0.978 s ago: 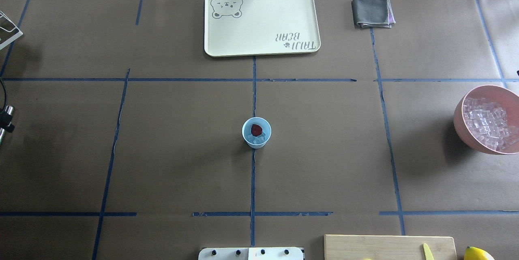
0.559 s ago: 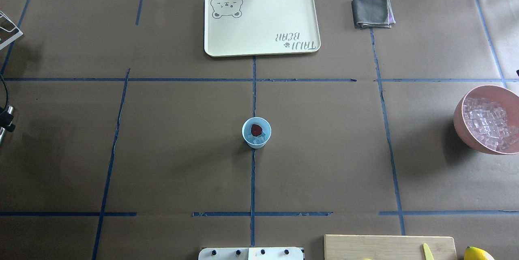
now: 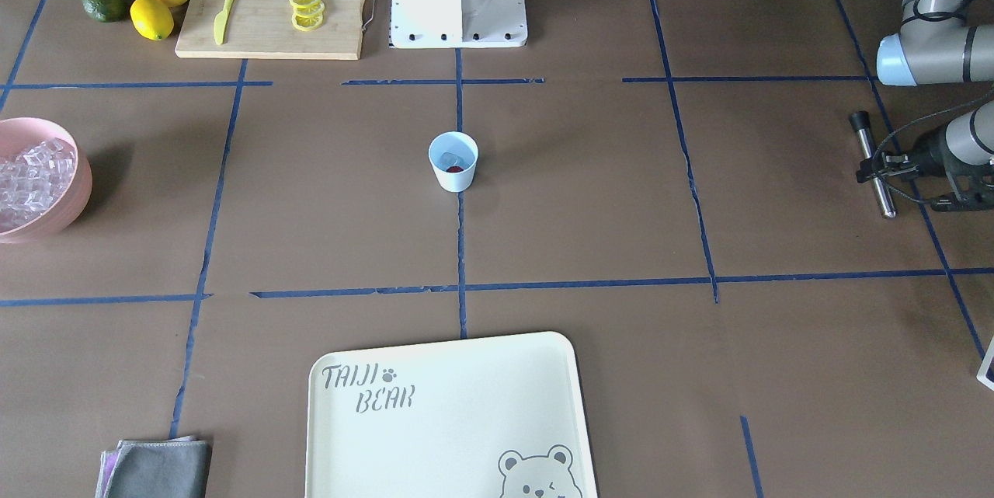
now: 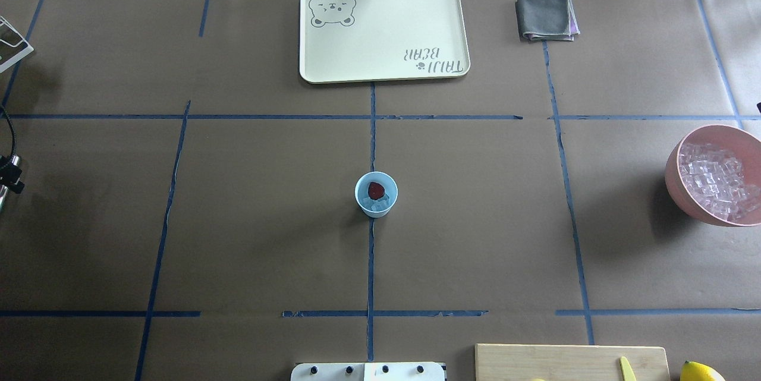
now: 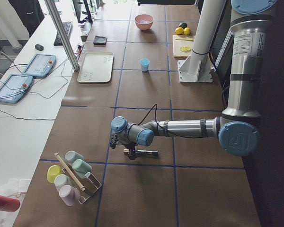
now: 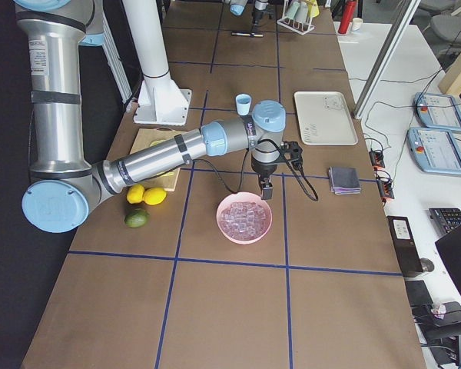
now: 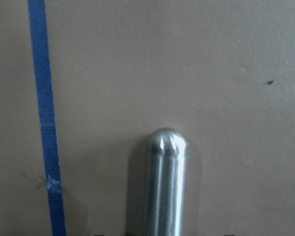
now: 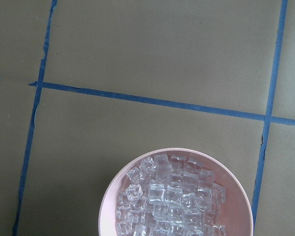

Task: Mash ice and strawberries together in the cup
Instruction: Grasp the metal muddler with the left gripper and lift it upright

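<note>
The light blue cup (image 4: 376, 194) stands at the table's middle, also seen in the front view as the cup (image 3: 453, 161). Inside it a red strawberry (image 4: 376, 190) lies on clear ice (image 4: 378, 207). Far off at the table's left end, my left gripper (image 3: 885, 165) is closing on a steel masher rod (image 3: 875, 172) with a black top; the rod's rounded end (image 7: 166, 182) fills the left wrist view. My right gripper (image 6: 266, 189) hangs over a pink bowl (image 6: 244, 219) of ice cubes, and I cannot tell whether it is open or shut.
The pink bowl (image 4: 673, 176) sits at the right edge. A cream bear tray (image 4: 383, 33) and a grey cloth (image 4: 546, 16) lie at the far side. A cutting board (image 3: 272, 8) holds lemon slices and a yellow knife. A rack of cups (image 5: 71, 177) stands beyond the left gripper.
My left gripper at the steel rod has edged slightly further into the overhead view's left side. The cup and its contents have not moved.
</note>
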You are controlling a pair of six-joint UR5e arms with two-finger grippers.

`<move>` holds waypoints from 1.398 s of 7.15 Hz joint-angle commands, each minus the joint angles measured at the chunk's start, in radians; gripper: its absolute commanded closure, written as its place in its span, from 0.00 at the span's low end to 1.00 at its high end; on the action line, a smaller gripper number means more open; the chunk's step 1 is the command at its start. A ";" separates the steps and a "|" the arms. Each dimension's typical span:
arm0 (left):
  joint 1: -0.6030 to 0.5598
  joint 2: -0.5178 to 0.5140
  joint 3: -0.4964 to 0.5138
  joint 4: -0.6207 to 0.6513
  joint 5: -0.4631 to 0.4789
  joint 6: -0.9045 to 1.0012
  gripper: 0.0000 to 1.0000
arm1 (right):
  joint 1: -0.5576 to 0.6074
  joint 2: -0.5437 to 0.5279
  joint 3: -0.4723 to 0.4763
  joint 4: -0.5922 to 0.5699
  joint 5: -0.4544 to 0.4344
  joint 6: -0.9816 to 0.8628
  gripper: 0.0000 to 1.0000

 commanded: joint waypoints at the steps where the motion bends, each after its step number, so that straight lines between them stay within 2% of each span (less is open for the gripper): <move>1: 0.007 -0.007 0.012 -0.001 0.001 0.000 0.15 | 0.000 0.000 0.001 0.000 0.000 0.002 0.01; 2: 0.007 -0.009 0.013 0.002 0.001 0.001 0.18 | 0.000 0.000 0.001 0.000 0.000 0.000 0.01; 3: 0.007 -0.012 0.021 0.005 -0.005 -0.002 0.41 | 0.000 0.000 0.003 0.000 0.000 0.000 0.01; 4: 0.007 -0.016 0.024 0.010 -0.005 -0.002 0.82 | 0.000 0.000 0.003 0.000 0.000 0.000 0.01; 5: 0.008 -0.016 0.024 0.010 -0.005 0.000 0.93 | 0.000 0.000 0.004 0.000 0.002 0.000 0.01; 6: 0.007 -0.016 0.015 0.007 -0.008 0.000 1.00 | 0.000 0.000 0.006 0.000 0.000 0.000 0.01; 8: 0.008 -0.016 -0.177 0.014 -0.035 -0.091 1.00 | 0.000 0.000 0.016 -0.002 0.005 0.000 0.01; 10: 0.095 -0.114 -0.339 0.016 -0.045 -0.229 1.00 | 0.000 0.000 0.018 -0.002 0.018 0.000 0.01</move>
